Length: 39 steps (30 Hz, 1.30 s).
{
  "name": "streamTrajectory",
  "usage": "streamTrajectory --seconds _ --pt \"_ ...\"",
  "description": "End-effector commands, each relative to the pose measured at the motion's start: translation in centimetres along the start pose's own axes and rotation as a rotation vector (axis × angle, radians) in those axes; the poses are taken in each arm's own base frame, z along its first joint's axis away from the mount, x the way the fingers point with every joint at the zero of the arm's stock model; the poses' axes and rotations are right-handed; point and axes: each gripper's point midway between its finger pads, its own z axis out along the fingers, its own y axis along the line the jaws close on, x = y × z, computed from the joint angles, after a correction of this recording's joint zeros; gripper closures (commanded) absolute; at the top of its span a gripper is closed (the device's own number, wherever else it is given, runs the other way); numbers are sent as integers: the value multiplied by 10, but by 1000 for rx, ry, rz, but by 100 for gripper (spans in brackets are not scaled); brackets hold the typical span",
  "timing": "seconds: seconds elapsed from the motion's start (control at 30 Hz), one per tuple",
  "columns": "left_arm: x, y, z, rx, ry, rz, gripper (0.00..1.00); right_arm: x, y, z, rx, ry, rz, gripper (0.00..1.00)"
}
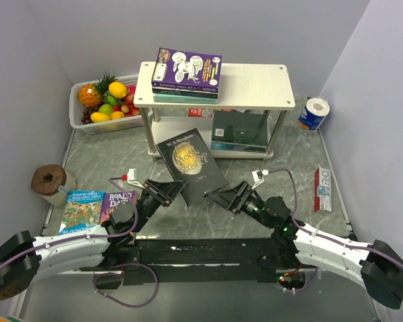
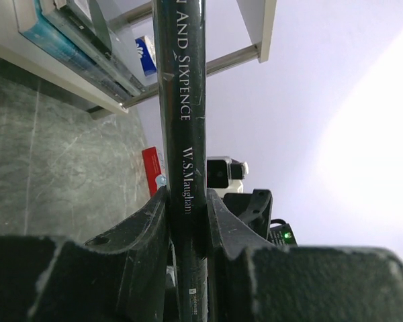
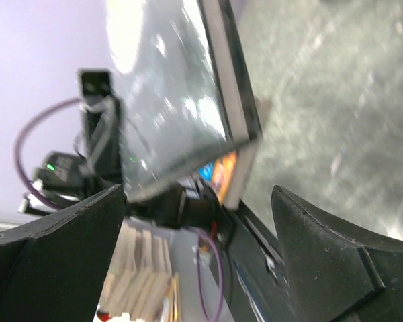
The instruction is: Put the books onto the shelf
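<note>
Top external: your left claw (image 1: 166, 191) grips the black book (image 1: 191, 166) mid-frame, right claw (image 1: 223, 196) wide beside it. Several books (image 1: 187, 70) sit on the shelf (image 1: 255, 84); two books (image 1: 97, 208) wait on the table (image 1: 282, 164), lower left.

Black book (image 1: 193, 167), gold circle; purple book (image 1: 187, 69)

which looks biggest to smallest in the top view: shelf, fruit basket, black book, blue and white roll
1. shelf
2. fruit basket and black book: look alike, and the book is raised nearer the camera, so unranked
3. blue and white roll
</note>
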Motion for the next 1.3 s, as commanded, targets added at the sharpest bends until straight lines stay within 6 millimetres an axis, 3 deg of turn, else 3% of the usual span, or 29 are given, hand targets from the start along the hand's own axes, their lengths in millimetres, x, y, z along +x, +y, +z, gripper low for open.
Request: streamTrajectory --seconds 0.0,0.03,0.23,0.33,0.43,0.5,0.53,0.57,0.6,0.63,0.67,0.7,0.8,0.9,1.03,1.13,1.23,1.27 --pt "-20 -79 -4 261 -41 -143 99 -34 31 2 -143 -155 -19 5" --pt "-19 -80 -5 263 -35 -149 99 -42 40 0 -186 -185 -25 5" --pt "-6 -81 -5 271 11 -163 99 -44 46 11 -212 -152 -30 10" --pt "2 -82 -6 280 40 -175 99 -40 51 14 -255 -107 -26 26" --pt "10 -77 -5 268 69 -168 99 -37 56 12 -306 -58 -32 60" --pt "12 -73 -7 261 78 -157 99 -39 58 8 -330 -43 -51 74" --pt "14 -70 -8 251 85 -138 96 -33 64 2 -360 1 -75 85" --pt "14 -66 -8 233 85 -132 92 -33 68 1 -367 25 -89 90" --pt "15 -59 -9 212 87 -123 76 -33 52 4 -294 51 -92 96" --pt "15 -53 -11 187 90 -99 67 -29 60 -3 -319 93 -118 100" --pt "13 -49 -12 173 78 -84 58 -32 68 -4 -326 104 -139 100" --pt "13 -44 -14 161 75 -70 41 -34 57 -3 -272 129 -144 100" --pt "7 -38 -21 158 63 -7 15 -27 79 -15 -330 262 -170 100" --pt "1 -40 -27 181 70 25 4 -25 86 -23 -347 395 -134 100" --pt "-1 -36 -27 208 111 47 3 -26 96 -30 -357 489 -108 100" --pt "1 -36 -30 247 151 40 10 -26 100 -33 -361 550 -103 100" --pt "6 -37 -34 294 189 40 33 -26 105 -37 -366 598 -94 100" --pt "7 -39 -34 304 198 41 48 -26 104 -37 -357 604 -90 100"
